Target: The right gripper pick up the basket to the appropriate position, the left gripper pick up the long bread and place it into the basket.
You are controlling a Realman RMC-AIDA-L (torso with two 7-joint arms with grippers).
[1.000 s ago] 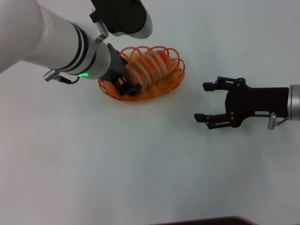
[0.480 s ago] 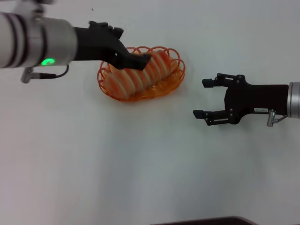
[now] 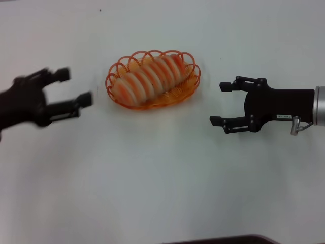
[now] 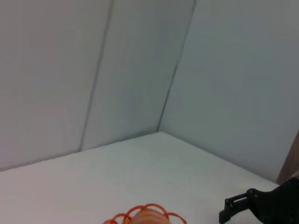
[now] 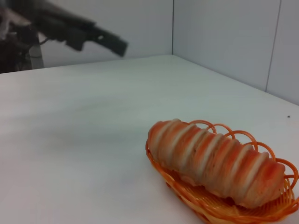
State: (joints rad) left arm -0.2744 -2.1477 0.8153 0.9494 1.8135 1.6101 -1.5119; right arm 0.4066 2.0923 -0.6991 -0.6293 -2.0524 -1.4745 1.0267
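The long bread (image 3: 150, 76), striped orange-red and pale beige, lies inside the oval orange wire basket (image 3: 189, 87) on the white table, up the middle of the head view. Both also show in the right wrist view, the bread (image 5: 212, 158) lying in the basket (image 5: 224, 205). My left gripper (image 3: 71, 87) is open and empty, well left of the basket. It also shows far off in the right wrist view (image 5: 100, 39). My right gripper (image 3: 220, 103) is open and empty, right of the basket. The left wrist view shows the basket's rim (image 4: 147, 214) and the right gripper (image 4: 233, 210).
The white table (image 3: 162, 173) spreads all around the basket. Pale walls meet in a corner behind it (image 4: 159, 126). A dark edge (image 3: 223, 240) runs along the front of the table.
My left gripper has let go of the bread, left it in the basket and drawn back far to the left. The right gripper has stayed almost in place.
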